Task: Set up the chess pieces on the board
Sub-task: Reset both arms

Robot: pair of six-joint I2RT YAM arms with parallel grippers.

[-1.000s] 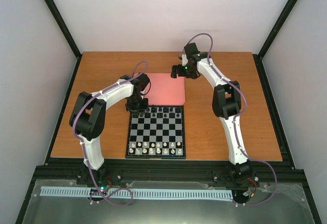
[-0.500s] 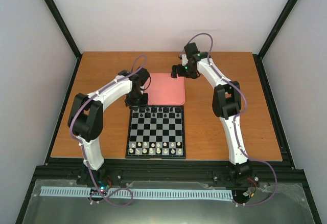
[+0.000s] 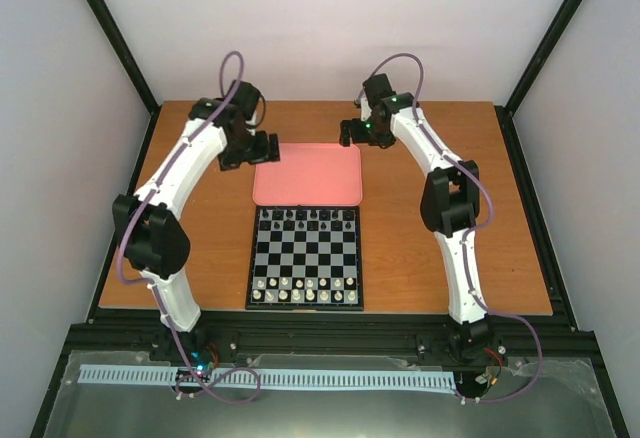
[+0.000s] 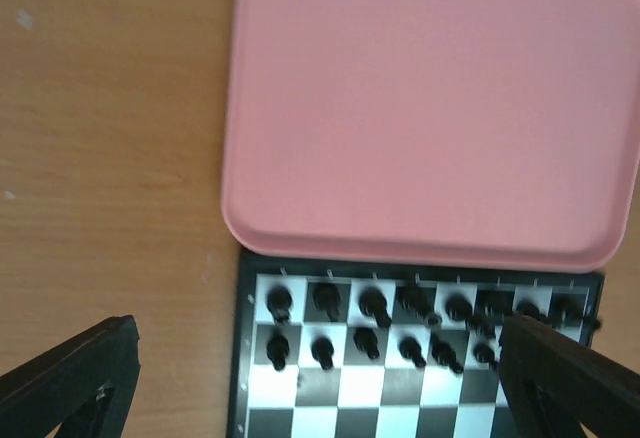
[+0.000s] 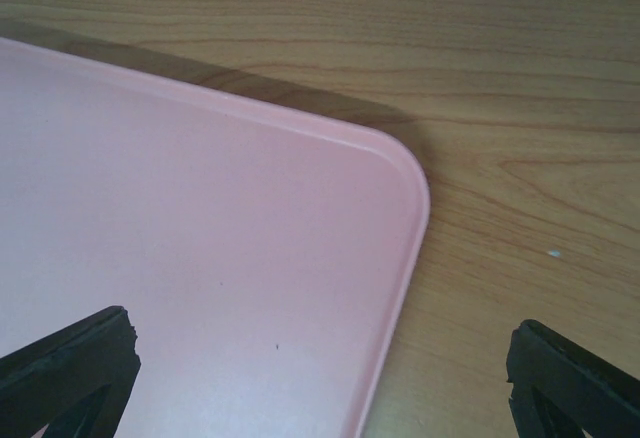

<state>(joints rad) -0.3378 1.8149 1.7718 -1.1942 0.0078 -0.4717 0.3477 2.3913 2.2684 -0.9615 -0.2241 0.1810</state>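
You are in a robotics lab test cell, not a home or a shop: the wooden tabletop [image 3: 400, 258] is boxed in by plain white panels [image 3: 330, 28] held between black frame posts [image 3: 112, 33]. Your left arm [image 3: 180, 163] and right arm [image 3: 462, 268] are bolted to a black extruded rail [image 3: 330, 336] at the near edge, with purple cables [image 3: 232, 58] looping off them. A white slotted cable strip [image 3: 300, 379] lies on sheet metal [image 3: 330, 413] below the rail.

A plain pink rectangular tray [image 3: 308, 173] lies between the left gripper [image 3: 258, 148] and right gripper [image 3: 350, 131]; the black-and-silver chequered chessboard [image 3: 305, 258] sits nearer.
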